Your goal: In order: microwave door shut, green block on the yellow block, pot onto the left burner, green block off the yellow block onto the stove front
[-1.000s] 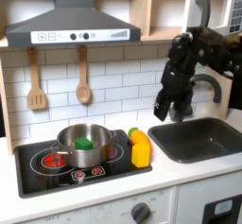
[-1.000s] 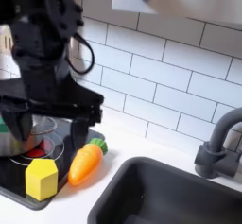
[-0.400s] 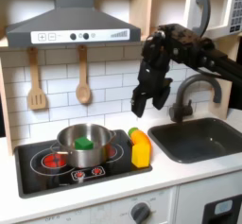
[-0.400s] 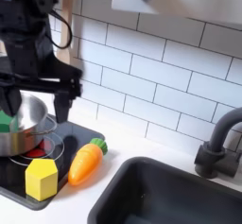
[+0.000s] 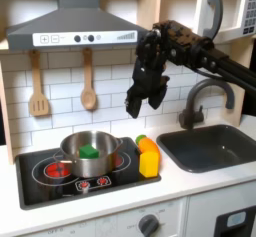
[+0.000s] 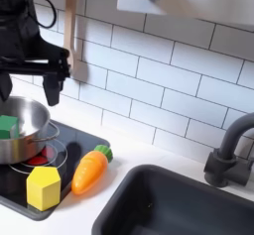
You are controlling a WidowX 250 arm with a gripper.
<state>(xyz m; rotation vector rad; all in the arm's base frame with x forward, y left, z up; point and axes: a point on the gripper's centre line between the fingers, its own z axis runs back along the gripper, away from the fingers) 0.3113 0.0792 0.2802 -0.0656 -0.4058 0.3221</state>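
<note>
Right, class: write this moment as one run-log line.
gripper: open, above stove | green block: in pot | yellow block: beside pot, bare

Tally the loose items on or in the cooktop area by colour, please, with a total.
Green: 1, the green block in the pot
Yellow: 1, the yellow block
Orange: 1, the toy carrot
Silver: 1, the pot
Total: 4

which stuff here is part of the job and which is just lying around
Part of the job:
- small bright green block, inside the pot
- shiny steel pot
- tall yellow block
- black cooktop with red ring burners
- white microwave door
- gripper, above the stove

Lying about:
- orange toy carrot
- two wooden utensils
- grey sink
- tap
</note>
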